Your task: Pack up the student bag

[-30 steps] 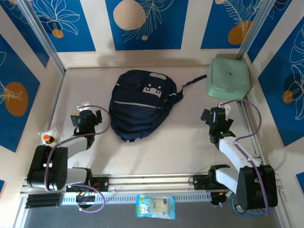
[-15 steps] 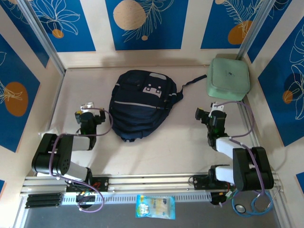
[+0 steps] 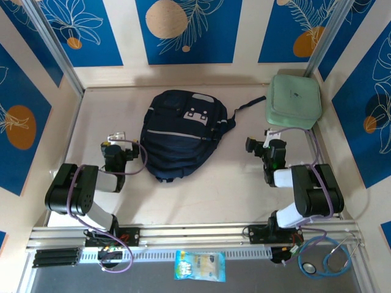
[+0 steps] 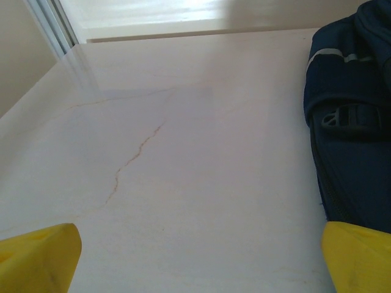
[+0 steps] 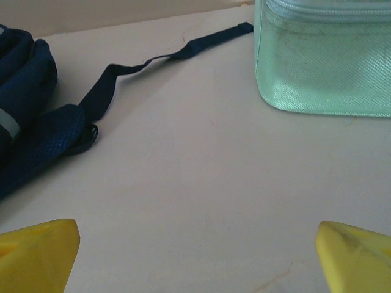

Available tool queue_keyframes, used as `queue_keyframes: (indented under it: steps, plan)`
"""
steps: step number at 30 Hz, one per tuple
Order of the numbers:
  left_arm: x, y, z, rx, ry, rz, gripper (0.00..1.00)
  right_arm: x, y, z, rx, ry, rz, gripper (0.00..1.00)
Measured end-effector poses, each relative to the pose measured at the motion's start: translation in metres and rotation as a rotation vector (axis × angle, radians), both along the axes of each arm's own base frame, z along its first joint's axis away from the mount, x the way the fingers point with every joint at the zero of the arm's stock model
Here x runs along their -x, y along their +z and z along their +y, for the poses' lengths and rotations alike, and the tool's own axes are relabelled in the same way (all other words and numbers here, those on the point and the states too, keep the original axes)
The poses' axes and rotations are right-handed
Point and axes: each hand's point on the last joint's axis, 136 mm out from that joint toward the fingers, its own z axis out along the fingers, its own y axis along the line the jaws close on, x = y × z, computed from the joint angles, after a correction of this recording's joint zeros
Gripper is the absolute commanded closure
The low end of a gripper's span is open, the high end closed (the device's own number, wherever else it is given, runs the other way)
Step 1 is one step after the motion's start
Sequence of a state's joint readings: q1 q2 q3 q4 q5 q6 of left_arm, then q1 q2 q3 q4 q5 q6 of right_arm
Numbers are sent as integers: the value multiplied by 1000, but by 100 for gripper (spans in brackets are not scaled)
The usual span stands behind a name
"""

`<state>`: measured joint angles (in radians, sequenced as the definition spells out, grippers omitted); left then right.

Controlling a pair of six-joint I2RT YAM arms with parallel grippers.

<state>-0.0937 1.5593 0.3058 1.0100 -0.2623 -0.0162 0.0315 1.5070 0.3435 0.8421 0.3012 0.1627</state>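
Since both pairs of jaws stand wide apart and hold nothing, the coming move turns on which pair lies closer to the student bag [image 3: 182, 131]. In the left wrist view the left jaws' yellow fingertips [image 4: 36, 256] sit in the lower corners over bare tabletop [image 4: 183, 152]. The bag's navy side runs down the right edge of the frame, just beside the right-hand tip. In the right wrist view the right jaws look across open tabletop. The bag is off at the left edge, its loose strap [image 5: 153, 61] trails across the upper middle, and the pale green case [image 5: 324, 67] is at upper right.

From above, the bag lies in the centre of the frame between the two arms. Its long axis runs top to bottom with a slight lean to the lower left. The left arm is clearly the nearer. Where the bag's zip opening sits is hard to make out from here.
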Motion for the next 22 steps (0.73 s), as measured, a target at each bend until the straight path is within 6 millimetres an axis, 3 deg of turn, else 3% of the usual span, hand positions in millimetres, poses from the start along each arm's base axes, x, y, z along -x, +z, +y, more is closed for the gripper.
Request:
queue_keyframes:
  steps: [5,22]
  plan:
    - [-1,0,-1,1,-5,0,0,-9,7,1,3,2,-20,1]
    - [-10,4,-10,-8,-59,12,0,-9,7,1,3,2,-17,1]
